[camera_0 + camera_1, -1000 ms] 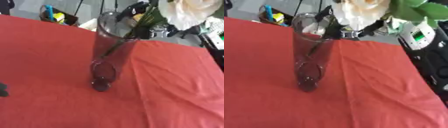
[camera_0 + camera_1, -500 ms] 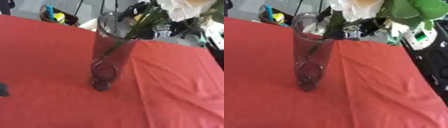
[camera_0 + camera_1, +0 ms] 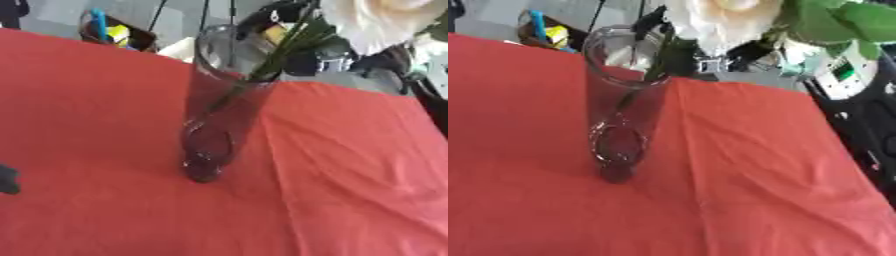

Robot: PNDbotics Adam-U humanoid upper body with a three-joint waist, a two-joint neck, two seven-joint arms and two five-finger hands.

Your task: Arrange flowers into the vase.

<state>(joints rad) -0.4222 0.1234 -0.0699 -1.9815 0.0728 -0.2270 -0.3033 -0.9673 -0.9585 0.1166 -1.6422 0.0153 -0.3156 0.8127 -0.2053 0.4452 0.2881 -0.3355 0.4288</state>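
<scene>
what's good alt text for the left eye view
A tall clear glass vase stands on a red tablecloth, with green flower stems entering its mouth and a white bloom at the top edge. Clutter lies beyond the table.

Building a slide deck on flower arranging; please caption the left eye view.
White flower with green stems angled into a clear glass vase on a red tablecloth.

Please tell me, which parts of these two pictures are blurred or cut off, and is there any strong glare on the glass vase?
Left eye view: the white flower is cut by the top edge and soft; the vase is slightly blurred, with no strong glare. Right eye view: flower and green leaves are close and out of focus; the red cloth looks evenly lit, with a faint shadow beside the vase.
</scene>
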